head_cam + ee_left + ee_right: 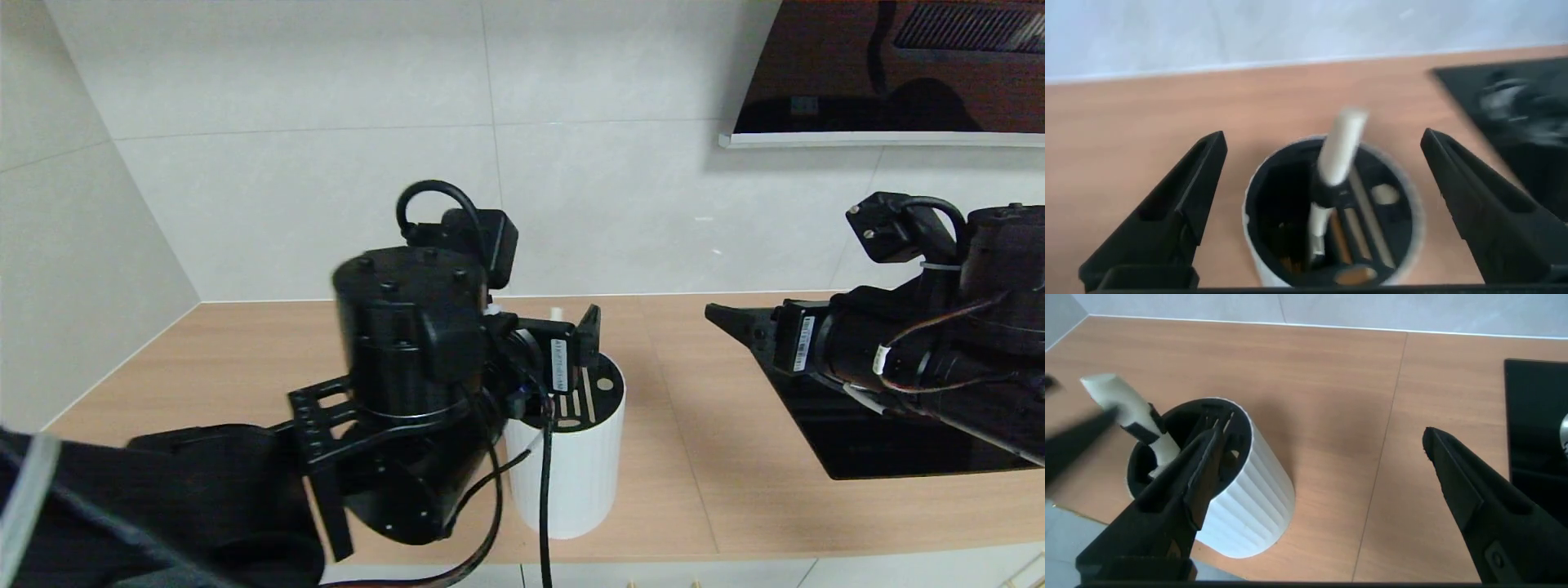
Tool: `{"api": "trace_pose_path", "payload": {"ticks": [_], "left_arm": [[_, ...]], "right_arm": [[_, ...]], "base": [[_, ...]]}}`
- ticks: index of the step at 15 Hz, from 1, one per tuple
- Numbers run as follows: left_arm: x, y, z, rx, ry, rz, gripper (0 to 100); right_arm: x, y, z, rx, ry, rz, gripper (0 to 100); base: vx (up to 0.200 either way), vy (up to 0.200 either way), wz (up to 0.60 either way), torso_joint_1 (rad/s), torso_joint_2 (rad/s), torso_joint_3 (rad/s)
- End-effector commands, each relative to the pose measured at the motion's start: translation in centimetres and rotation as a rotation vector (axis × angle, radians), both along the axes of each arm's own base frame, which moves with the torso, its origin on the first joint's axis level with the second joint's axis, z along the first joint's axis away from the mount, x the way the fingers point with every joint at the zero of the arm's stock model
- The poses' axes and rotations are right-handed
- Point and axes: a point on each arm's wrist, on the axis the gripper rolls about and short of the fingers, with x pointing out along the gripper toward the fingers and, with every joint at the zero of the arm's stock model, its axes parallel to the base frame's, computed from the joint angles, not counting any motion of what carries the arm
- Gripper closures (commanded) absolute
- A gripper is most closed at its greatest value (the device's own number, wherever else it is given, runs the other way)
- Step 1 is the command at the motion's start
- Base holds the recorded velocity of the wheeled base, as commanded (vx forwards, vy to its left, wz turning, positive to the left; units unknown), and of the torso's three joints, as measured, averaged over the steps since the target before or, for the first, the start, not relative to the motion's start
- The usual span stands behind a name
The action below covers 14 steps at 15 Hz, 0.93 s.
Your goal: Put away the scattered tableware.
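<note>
On the wooden surface (pixel 245 351) stands the white holder (pixel 571 465), with a pale-handled tool (pixel 1339 151) standing nearly upright inside. The left hand (pixel 1323 140) hangs right above it, spread wide. The right hand (pixel 1321 437), wide apart too, is farther off.

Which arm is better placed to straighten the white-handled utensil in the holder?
Left. The left gripper, open, hangs directly over the holder, straddling the utensil leaning in it. The right gripper sits off to the side, by the cooktop, so it would likely need a longer reach.
</note>
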Motion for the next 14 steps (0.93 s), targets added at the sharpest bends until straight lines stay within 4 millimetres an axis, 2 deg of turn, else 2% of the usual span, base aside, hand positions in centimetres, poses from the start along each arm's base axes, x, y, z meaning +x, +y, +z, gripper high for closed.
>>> {"api": "trace_pose_path", "payload": {"ticks": [1,3,5,6,7,9,11,14], "left_arm": [[-3.1,3.7,3.2,-0.008,-0.088,-0.090,0],[-4.0,6.8,5.0,-0.039,-0.147,-0.047,0],[-6.5,10.6,6.1,-0.094,-0.197,-0.015,0],[-7.5,12.6,5.8,-0.092,-0.208,0.018,0],[-8.7,15.0,5.1,-0.094,-0.225,0.046,0],[-11.4,18.5,4.2,-0.112,-0.275,0.058,0],[-14.0,20.8,3.3,-0.110,-0.295,0.085,0],[-18.8,24.0,1.5,-0.070,-0.270,0.182,0]], "right_arm": [[-1.1,-0.7,1.4,0.031,-0.048,-0.002,0],[-2.8,-1.8,2.5,0.060,-0.092,-0.008,0],[-5.4,-3.4,2.1,0.065,-0.106,-0.011,0],[-6.8,-4.3,2.0,0.073,-0.119,-0.011,0],[-9.0,-5.7,1.5,0.086,-0.140,-0.016,0],[-13.1,-8.3,0.2,0.098,-0.200,-0.014,0],[-16.2,-10.5,-1.3,0.066,-0.231,-0.037,0],[-20.8,-13.4,-3.2,-0.014,-0.295,-0.207,0]], "base": [[0.000,0.000,0.00,0.000,0.00,0.000],[0.000,0.000,0.00,0.000,0.00,0.000],[0.000,0.000,0.00,0.000,0.00,0.000],[0.000,0.000,0.00,0.000,0.00,0.000],[0.000,0.000,0.00,0.000,0.00,0.000],[0.000,0.000,0.00,0.000,0.00,0.000],[0.000,0.000,0.00,0.000,0.00,0.000],[0.000,0.000,0.00,0.000,0.00,0.000]]}}
